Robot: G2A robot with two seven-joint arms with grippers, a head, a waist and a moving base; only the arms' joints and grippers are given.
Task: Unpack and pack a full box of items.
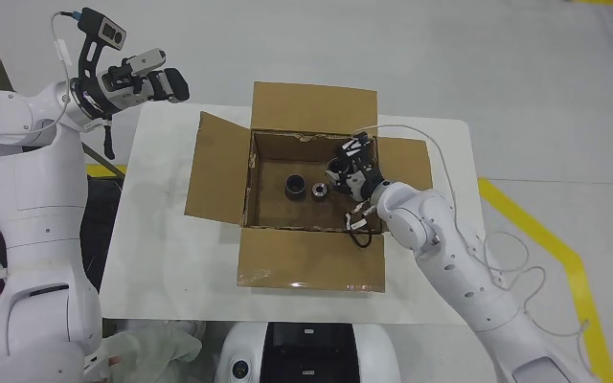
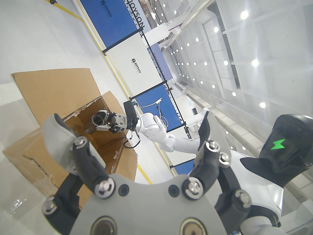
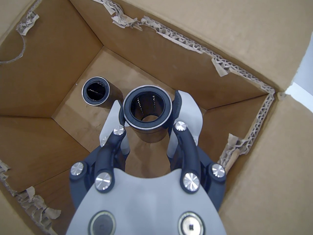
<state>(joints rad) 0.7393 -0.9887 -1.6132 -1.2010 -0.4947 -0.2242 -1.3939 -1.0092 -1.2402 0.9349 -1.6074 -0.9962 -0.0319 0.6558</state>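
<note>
Right gripper point(image 3: 148, 106) clenches an upright cylinder point(image 3: 148, 128), bore up, inside the box point(image 3: 171, 50); second cylinder point(image 3: 96, 94) stands just beside. Left gripper point(image 2: 130, 123) spread, well apart.

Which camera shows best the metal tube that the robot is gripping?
The right wrist view: the tube sits close up between the fingers, bore visible. The top and left wrist views show it small, farther off.

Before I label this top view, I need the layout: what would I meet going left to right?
left gripper → box's left flap → free cylinder → held cylinder in the right gripper → box's right flap
</note>
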